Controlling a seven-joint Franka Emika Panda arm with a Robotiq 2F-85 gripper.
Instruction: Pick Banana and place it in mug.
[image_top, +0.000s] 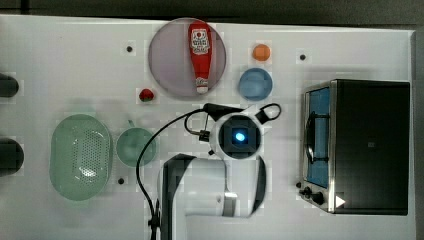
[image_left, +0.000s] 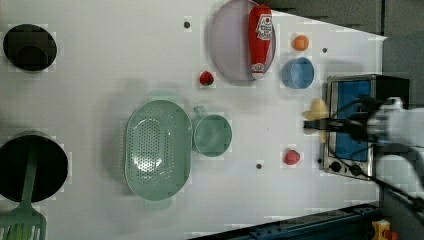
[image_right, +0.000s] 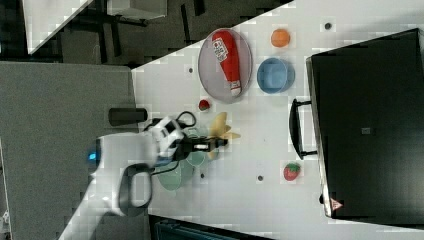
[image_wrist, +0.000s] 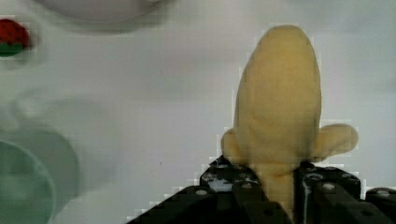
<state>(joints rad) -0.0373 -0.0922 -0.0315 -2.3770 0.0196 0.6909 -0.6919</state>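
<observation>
Because it must be carried clear of the white bench (image_top: 70, 60) to the round pale teal-green mug (image_top: 135, 146), the small pale yellow soft toy banana (image_wrist: 279, 102) is gripped by its lower end in the black claw (image_wrist: 275, 186), held raised near mid-bench.

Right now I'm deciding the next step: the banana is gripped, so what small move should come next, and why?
Probably carry the banana sideways toward the mug. The gripper is shut on it, lifted off the table, and the mug stands empty, off to the left view's left beside the colander.
</observation>
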